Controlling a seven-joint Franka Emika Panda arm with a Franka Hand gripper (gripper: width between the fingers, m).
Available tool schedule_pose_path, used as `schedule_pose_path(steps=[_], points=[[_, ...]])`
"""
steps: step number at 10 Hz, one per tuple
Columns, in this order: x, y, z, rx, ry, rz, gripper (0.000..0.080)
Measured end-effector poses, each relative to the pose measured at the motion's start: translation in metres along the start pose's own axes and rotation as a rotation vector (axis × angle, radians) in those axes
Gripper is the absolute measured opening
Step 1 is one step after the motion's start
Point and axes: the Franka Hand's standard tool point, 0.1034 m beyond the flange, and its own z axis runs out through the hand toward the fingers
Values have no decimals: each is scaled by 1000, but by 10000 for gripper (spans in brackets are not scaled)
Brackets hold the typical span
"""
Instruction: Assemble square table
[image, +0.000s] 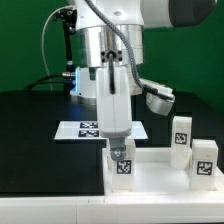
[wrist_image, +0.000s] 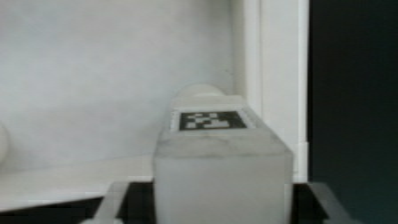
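Note:
My gripper (image: 120, 157) reaches straight down and is shut on a white leg (image: 123, 168), whose black-and-white tag faces the exterior camera. The leg stands upright at the left end of the white square slab (image: 152, 180), at the front of the table. In the wrist view the leg (wrist_image: 221, 160) fills the gap between my dark fingers (wrist_image: 130, 205). A tag is visible on it there, and the slab (wrist_image: 89, 90) lies pale behind it. Two more legs (image: 181, 131) (image: 205, 160) stand upright at the slab's right side.
The marker board (image: 88, 129) lies flat on the black table just behind my gripper. A green wall closes off the back, and the arm's cables hang at the exterior view's upper left. The black table (image: 30, 130) stretches to the exterior view's left.

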Motion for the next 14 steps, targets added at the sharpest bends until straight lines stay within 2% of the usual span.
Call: schedule_pose_path(steps=[2,3,4,5,6,9,12,14], points=[[0,0,0,0,-3,8,285],[-3,0,0,-7,10,-97,439],[-10,0,0,-12,31,-263,439],[-19,0,1,-6,44,-526,566],[-26,5,5,-26,24,-759,631],[-26,6,5,-31,27,-908,644],[-17,-2,3,-36,46,-1406,649],[-16,-1,3,-37,45,-1419,634]])
